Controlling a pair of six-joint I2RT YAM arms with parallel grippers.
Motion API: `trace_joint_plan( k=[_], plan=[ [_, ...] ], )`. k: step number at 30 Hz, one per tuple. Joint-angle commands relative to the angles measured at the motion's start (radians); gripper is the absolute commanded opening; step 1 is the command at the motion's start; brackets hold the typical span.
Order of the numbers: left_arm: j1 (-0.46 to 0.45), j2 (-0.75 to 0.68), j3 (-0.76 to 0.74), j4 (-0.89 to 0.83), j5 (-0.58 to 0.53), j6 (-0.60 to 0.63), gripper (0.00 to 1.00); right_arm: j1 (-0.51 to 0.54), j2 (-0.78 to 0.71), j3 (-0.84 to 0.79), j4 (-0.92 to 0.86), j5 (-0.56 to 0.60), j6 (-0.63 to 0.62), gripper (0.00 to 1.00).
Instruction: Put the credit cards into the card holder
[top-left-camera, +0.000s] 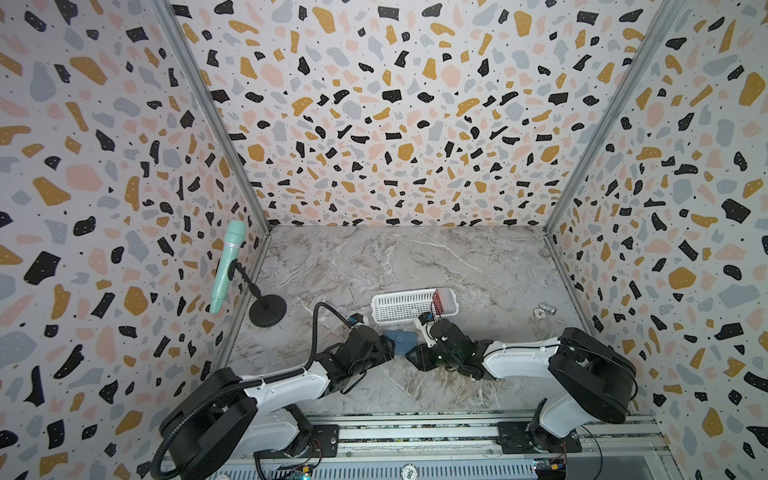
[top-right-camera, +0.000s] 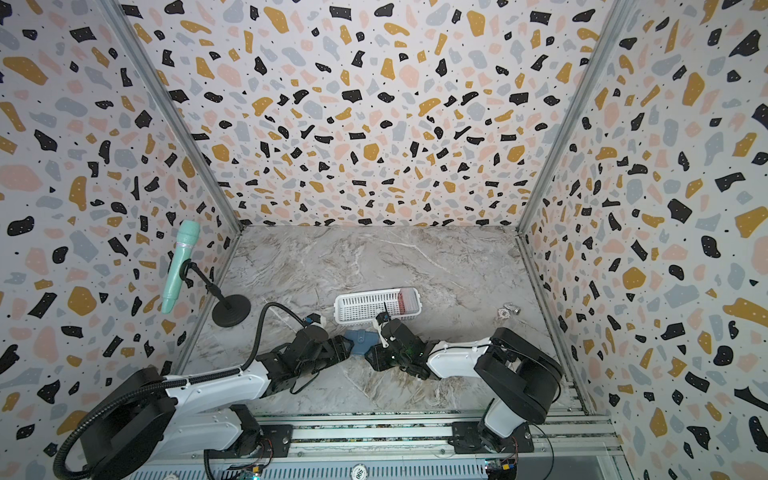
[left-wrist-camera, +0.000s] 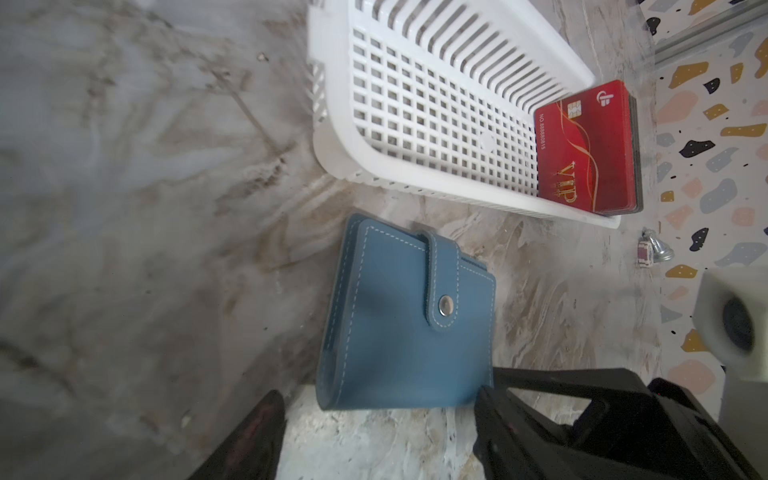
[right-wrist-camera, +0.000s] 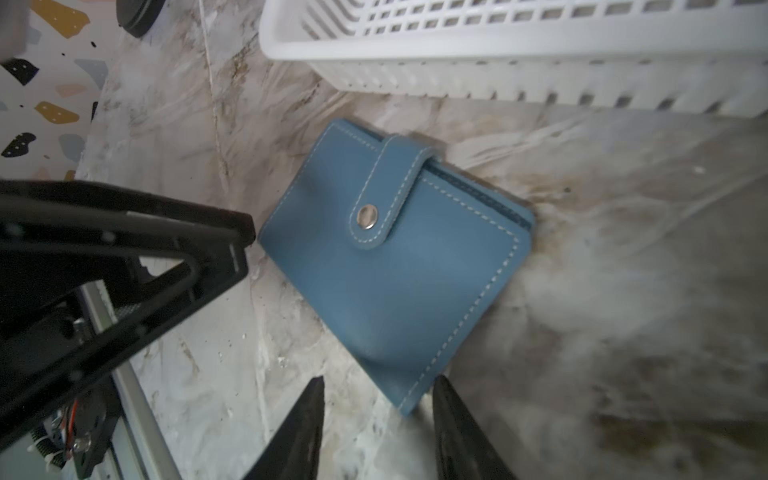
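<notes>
Both arms are reaching low, meeting at the one closed card holder lying on the table beside one white basket. Left gripper and right gripper are each straddling its edges, fingers spread. One stack of credit cards is leaning inside the basket.

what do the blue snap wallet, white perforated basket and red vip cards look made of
Blue folding card holder: leather or faux leather, matte, with pale stitched edges and a metal snap. White perforated basket: probably moulded plastic, slightly glossy grid. Red credit cards: glossy plastic, printed gold lettering.
</notes>
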Motion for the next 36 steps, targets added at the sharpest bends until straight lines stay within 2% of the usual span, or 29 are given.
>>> trace_joint_plan(
  k=[1, 6, 10, 12, 19, 26, 36],
  plan=[
    [-0.006, -0.048, 0.016, -0.072, -0.05, -0.015, 0.74, 0.042, -0.012, 0.025, 0.001, -0.017, 0.02, 0.44],
    [-0.005, -0.103, -0.009, -0.081, -0.073, -0.025, 0.73, 0.087, 0.017, 0.075, 0.012, -0.048, 0.007, 0.44],
    [-0.005, -0.126, -0.043, -0.001, -0.031, -0.018, 0.73, 0.086, -0.024, 0.091, -0.053, 0.031, -0.026, 0.42],
    [-0.005, -0.119, -0.058, 0.06, 0.005, -0.018, 0.73, 0.068, -0.053, 0.1, -0.113, 0.072, -0.048, 0.41],
    [-0.005, -0.051, -0.063, 0.163, 0.043, -0.012, 0.73, -0.025, -0.075, 0.113, -0.18, 0.099, -0.132, 0.41],
    [-0.005, -0.02, -0.07, 0.182, 0.045, -0.018, 0.68, -0.093, 0.011, 0.185, -0.184, 0.058, -0.19, 0.4],
    [-0.005, 0.018, -0.098, 0.27, 0.099, -0.03, 0.68, -0.107, 0.154, 0.274, -0.166, 0.002, -0.212, 0.37]
  ],
)
